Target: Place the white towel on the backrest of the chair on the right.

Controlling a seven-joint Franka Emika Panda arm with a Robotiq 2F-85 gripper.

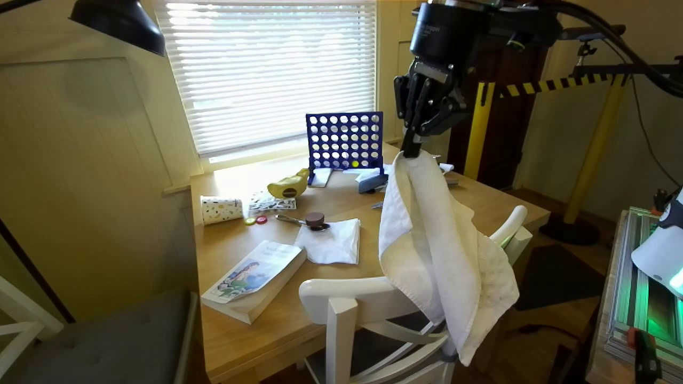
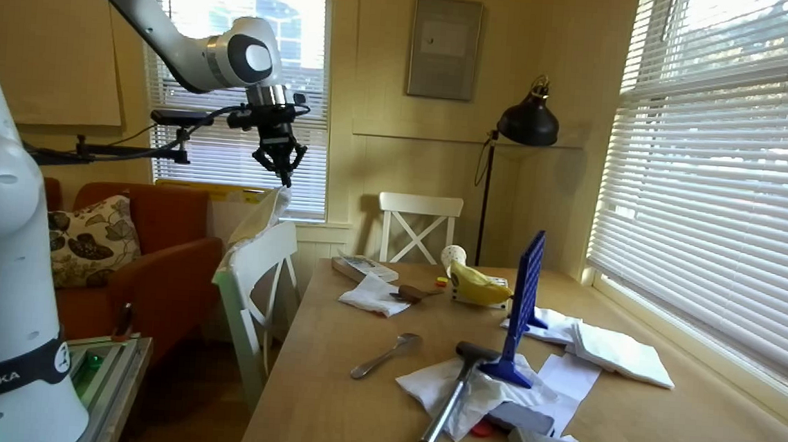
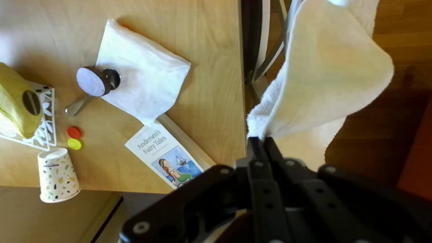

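Claw (image 3: 262,139): nearest the wrist camera, tips pressed together on one corner of the white towel (image 3: 330,74).
White towel: below the claw and off to the side away from the surface (image 3: 216,84); long axis steep, from the gripped corner down to a loose tip hanging lower than the top rail (image 1: 352,293) of the chair (image 2: 260,257).
Towel to top rail: cloth covers a stretch of it, most hanging on the outer side; what touches underneath is hidden.
Chair: backrest between those outer folds and the surface.
Turning point: the claw sits above the top rail, seemingly toward the surface, so the next move probably calls for lowering the held corner on that side, then letting go.
Risk: judging by the lopsided hang, an early release could let the cloth slide off outward.
Surface, farther off: book (image 1: 253,282), then blue grid rack (image 1: 346,140), both apart from the towel.
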